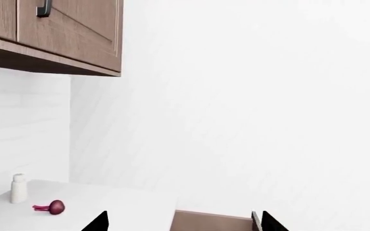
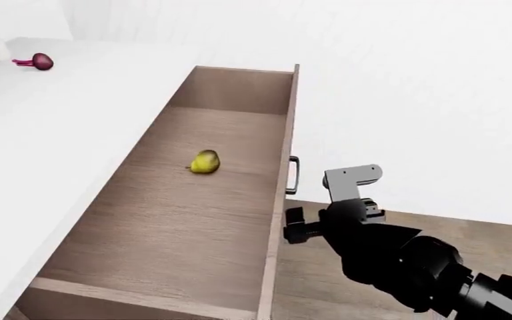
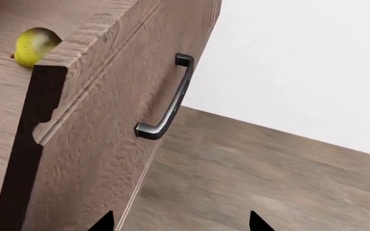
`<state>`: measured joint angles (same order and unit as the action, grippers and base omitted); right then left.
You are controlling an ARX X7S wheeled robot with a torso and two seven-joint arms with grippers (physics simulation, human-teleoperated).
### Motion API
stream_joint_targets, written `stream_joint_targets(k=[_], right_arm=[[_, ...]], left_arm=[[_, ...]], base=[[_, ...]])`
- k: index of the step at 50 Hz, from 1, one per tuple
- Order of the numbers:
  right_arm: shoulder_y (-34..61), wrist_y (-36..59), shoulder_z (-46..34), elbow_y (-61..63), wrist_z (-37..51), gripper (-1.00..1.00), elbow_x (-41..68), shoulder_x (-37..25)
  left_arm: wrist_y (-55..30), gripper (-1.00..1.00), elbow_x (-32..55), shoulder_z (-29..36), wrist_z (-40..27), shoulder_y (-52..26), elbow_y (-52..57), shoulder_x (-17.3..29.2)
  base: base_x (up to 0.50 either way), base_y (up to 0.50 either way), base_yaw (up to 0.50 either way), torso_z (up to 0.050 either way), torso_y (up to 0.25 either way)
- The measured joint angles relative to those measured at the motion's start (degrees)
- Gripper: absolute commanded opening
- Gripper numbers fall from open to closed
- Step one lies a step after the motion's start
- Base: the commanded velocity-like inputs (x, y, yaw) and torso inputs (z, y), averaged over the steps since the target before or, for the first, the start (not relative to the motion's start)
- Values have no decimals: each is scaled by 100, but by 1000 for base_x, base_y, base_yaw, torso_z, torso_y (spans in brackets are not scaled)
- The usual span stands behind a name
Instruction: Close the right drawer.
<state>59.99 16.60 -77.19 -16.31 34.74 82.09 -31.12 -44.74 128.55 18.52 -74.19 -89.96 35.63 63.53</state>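
Through the left wrist view I see a wall cabinet (image 1: 69,33), a white bottle (image 1: 19,187) and a red onion (image 1: 55,207) on the tabletop (image 1: 108,197); my left gripper (image 1: 183,222) has its tips spread apart. From the head view, the right drawer (image 2: 176,220) stands pulled far out, a yellow pear (image 2: 205,161) inside, my right gripper (image 2: 293,225) just beside its front. Over the right wrist view, the dark handle (image 3: 167,101) is near, tips apart, touching nothing.

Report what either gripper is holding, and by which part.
Nothing is held. The right gripper is open, short of the right drawer handle; the left gripper is open.
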Motion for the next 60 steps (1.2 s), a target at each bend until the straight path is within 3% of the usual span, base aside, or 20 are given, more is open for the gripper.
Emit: stream_joint_targets(k=[60], right_arm=[[43, -18, -54, -292, -442, 100, -259, 1056]], left_arm=[[106, 100, 119, 41, 50, -156, -42, 84]], base=[[0, 0, 0, 0, 1]])
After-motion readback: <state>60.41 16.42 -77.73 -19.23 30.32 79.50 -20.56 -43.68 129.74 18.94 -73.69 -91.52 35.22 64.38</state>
